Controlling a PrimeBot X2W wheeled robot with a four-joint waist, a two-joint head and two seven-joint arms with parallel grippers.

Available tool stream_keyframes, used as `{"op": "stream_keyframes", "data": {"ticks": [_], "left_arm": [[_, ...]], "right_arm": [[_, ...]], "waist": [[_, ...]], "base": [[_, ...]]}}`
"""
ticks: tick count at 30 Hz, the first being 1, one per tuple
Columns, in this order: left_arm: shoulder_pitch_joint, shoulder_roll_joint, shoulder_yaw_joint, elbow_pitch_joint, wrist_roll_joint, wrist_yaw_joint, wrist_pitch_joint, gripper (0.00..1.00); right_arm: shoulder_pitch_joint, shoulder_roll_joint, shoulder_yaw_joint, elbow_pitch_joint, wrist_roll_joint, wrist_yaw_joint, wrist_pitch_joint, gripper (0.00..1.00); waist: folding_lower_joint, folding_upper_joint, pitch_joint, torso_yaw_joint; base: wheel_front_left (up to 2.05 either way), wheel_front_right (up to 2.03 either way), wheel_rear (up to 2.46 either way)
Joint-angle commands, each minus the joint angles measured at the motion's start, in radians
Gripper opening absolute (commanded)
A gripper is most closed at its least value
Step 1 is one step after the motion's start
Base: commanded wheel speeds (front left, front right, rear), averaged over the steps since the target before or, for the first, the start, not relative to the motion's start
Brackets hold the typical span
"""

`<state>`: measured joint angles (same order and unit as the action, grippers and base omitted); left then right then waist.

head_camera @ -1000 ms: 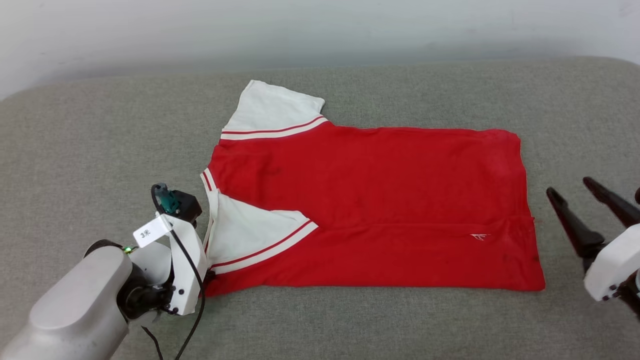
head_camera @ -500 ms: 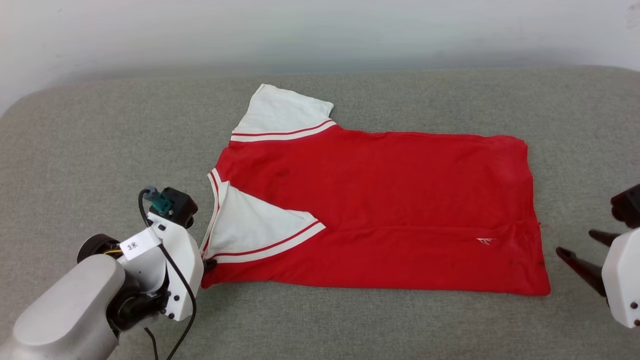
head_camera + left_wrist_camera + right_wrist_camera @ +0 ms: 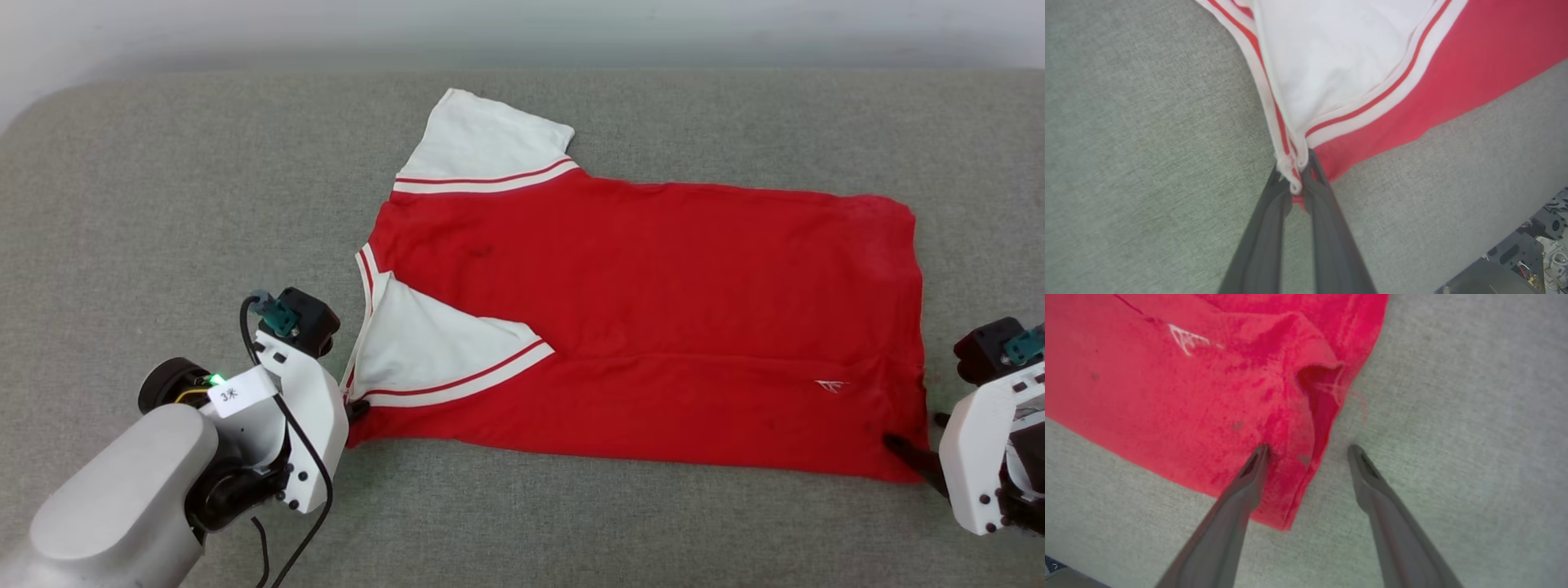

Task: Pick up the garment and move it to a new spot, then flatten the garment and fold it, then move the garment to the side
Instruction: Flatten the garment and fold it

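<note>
Pinching the garment (image 3: pixel 653 327), the left gripper (image 3: pixel 1295 176) stays closed while the open right gripper (image 3: pixel 1309 449) has reached its hem.

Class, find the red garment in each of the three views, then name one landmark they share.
Head view: garment spread across the centre.
Left wrist view: upper right, corner pinched by the left gripper.
Right wrist view: upper left, hem corner inside the open right gripper.
Shared: the grey fabric surface beneath.

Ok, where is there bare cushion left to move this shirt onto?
Widest: the grey cushion left of the garment, beyond the left gripper. Also the strip behind it along the wall, and the near strip between the grippers. Crowded: both near corners, right gripper at the hem.
</note>
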<state>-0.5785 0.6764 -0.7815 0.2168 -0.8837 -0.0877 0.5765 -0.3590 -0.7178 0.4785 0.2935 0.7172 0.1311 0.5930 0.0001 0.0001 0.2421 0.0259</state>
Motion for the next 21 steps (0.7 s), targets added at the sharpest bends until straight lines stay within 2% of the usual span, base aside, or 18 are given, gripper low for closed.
{"op": "stream_keyframes", "data": {"ticks": [1,7,9,15,21], "left_arm": [[-0.007,-0.004,-0.002,-0.001,0.004,0.002,-0.007,0.00],[0.026,-0.006,-0.001,0.010,-0.002,0.007,-0.033,0.00],[0.045,-0.002,0.001,0.013,-0.010,0.012,-0.045,0.00],[0.117,0.022,0.016,0.003,-0.035,0.026,-0.087,0.00],[0.183,0.055,0.023,-0.052,-0.056,0.047,-0.097,0.00]], "right_arm": [[0.002,0.020,0.023,0.026,0.011,-0.001,-0.004,1.00],[0.037,0.076,0.110,0.133,0.047,0.001,-0.064,1.00],[0.037,0.077,0.111,0.143,0.057,0.001,-0.116,0.00],[0.032,0.027,0.100,0.135,0.082,-0.001,-0.246,0.00],[0.076,-0.021,0.078,0.066,0.118,-0.001,-0.298,0.00]], "waist": [[-0.0001,-0.0001,0.011,0.006],[-0.0001,-0.0001,0.003,0.002],[-0.0001,-0.0001,-0.013,-0.003],[-0.0001,-0.0001,-0.078,-0.015],[-0.0001,-0.0001,-0.128,-0.009]], "base": [[0.00,0.00,0.00],[0.00,0.00,0.00],[0.00,0.00,0.00],[0.00,0.00,0.00],[0.00,0.00,0.00]]}}
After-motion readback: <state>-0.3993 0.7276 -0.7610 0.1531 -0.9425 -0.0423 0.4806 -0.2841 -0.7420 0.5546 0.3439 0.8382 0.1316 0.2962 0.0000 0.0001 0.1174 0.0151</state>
